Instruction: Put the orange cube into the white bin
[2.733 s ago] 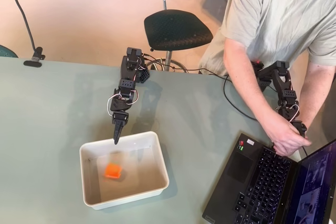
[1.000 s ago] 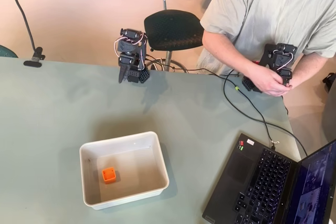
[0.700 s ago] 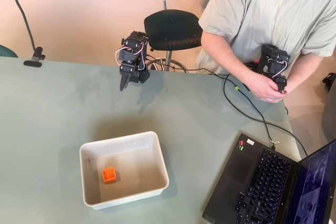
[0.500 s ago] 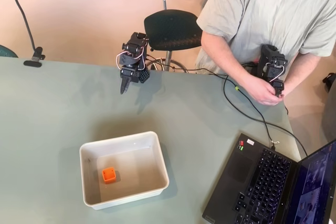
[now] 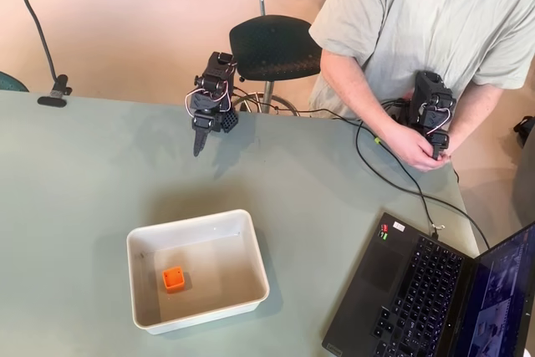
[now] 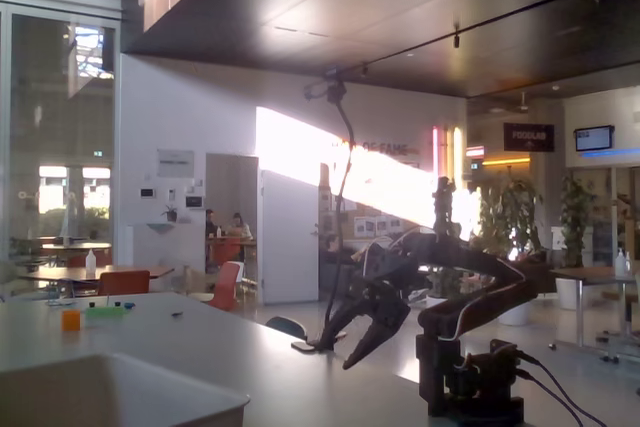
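While the cube (image 5: 173, 278) lies on the floor of the bin (image 5: 253, 252), toward its left half in the overhead view, nothing touches it. It is small, bright orange and hard-edged, clear of all four walls. The bin is a shallow white plastic tray with rounded corners and a rolled rim; it sits flat on the table (image 5: 84, 173), a smooth, matte, pale grey-green surface. In the fixed view the bin's near rim (image 6: 130, 379) fills the lower left corner.

My gripper (image 5: 199, 143) hangs above the table's far edge, well apart from the bin and empty. Its fingers point down toward the table. In the fixed view my gripper (image 6: 362, 335) shows a clear gap between its two dark fingers: parted, holding nothing.

Nothing stands between my gripper and the bin. A laptop (image 5: 435, 290) occupies the table's lower right corner, and a black cable (image 5: 393, 181) runs across the table toward it. A person (image 5: 435, 31) in a light shirt stands behind the right side. A black chair (image 5: 274, 43) is behind my arm's base.
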Controlling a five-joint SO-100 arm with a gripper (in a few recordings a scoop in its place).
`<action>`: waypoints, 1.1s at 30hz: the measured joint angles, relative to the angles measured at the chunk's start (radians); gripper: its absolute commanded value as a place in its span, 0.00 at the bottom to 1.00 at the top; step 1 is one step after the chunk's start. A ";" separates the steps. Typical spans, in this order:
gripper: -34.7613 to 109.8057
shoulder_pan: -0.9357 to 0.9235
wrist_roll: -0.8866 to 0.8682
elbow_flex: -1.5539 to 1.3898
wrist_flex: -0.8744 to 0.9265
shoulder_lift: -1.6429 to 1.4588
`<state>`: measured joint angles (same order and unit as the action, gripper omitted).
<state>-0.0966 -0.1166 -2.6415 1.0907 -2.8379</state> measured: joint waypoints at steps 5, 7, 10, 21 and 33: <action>0.33 0.000 0.000 -0.032 0.000 -0.002; 0.33 0.000 0.000 -0.066 0.000 -0.006; 0.33 0.000 0.000 -0.109 0.000 -0.043; 0.33 0.000 0.000 -0.250 0.002 -0.330; 0.31 0.000 0.000 -0.305 0.003 -0.371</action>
<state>-0.0966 -0.1166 -2.9468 1.0937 -3.2091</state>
